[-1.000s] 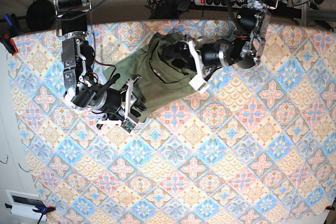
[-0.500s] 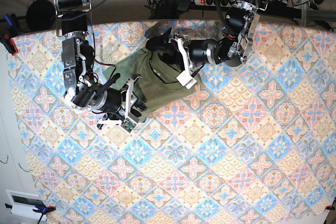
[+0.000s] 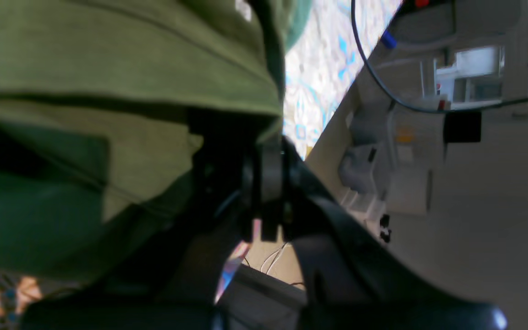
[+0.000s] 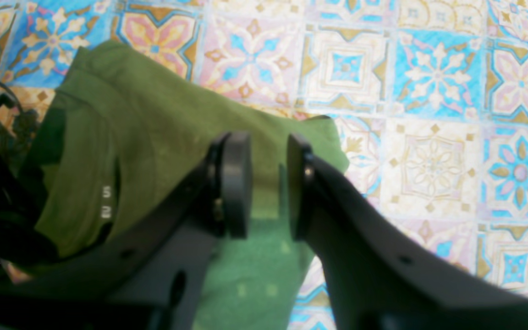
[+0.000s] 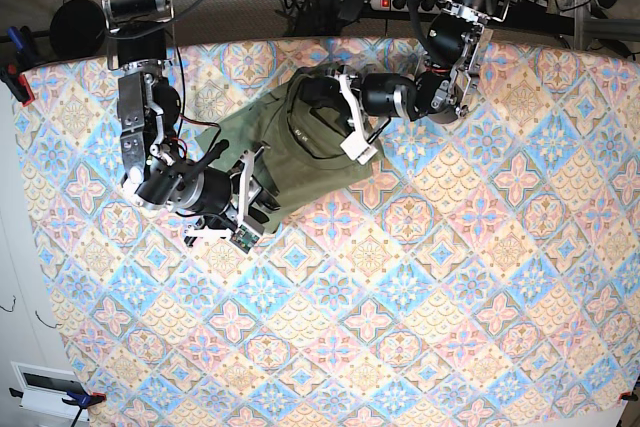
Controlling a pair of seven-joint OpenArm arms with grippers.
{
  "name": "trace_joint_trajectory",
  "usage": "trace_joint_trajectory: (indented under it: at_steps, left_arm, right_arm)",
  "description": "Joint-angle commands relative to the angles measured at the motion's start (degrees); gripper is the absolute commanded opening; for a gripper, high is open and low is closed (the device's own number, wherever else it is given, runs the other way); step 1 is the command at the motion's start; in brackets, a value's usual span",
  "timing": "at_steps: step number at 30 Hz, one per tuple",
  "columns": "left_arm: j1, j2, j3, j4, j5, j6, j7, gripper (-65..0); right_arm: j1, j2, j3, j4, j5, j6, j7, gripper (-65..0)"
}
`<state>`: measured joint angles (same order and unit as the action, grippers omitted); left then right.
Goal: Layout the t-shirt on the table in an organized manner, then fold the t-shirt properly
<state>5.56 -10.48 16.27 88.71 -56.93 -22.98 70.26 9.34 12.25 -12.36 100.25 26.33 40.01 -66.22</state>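
The olive-green t-shirt (image 5: 292, 169) lies bunched at the back left of the table (image 5: 450, 297). My left gripper (image 5: 312, 85) reaches in from the right and is shut on the shirt's far edge. In the left wrist view its pads (image 3: 264, 176) meet under a draped fold of the t-shirt (image 3: 108, 55). My right gripper (image 5: 233, 154) sits at the shirt's near left edge. In the right wrist view the right gripper (image 4: 268, 183) stands open. Its pads hover over the flat t-shirt (image 4: 154, 128), with cloth visible through the gap.
A power strip (image 5: 405, 2) and cables lie behind the table's far edge. A round black object (image 5: 75, 27) and clamps (image 5: 15, 77) sit at the back left corner. The patterned cloth (image 4: 429, 91) spreads bare to the right and front of the shirt.
My left arm swung left and toward the far edge, onto the shirt's upper edge. Its jaws were half open, then shut there. The right arm has stayed still.
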Motion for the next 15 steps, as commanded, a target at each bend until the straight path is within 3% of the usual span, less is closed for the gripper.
trace_joint_trajectory:
  at_steps: [1,5,9,15]
  left_arm:
    - [-0.6,-0.2,0.0,0.8,-1.4,-0.5,-0.6,-65.0]
    - [-0.1,-0.6,0.1,1.4,-2.4,-0.9,-0.4,-65.0]
    - [1.9,-4.5,-0.1,6.0,-6.0,-2.6,-0.6,-65.0]
    - [5.1,-8.7,-0.2,10.0,-6.4,-3.0,-0.6,-65.0]
  right_arm:
    - [1.2,0.3,0.3,1.1,0.9,0.0,1.2,-52.2]
    - [1.2,0.3,0.3,1.2,1.0,0.0,1.2,-52.2]
    - [1.2,0.3,0.3,1.2,1.0,0.0,1.2,-52.2]
    - [0.3,0.3,0.4,1.4,1.0,0.0,1.2,-52.2]
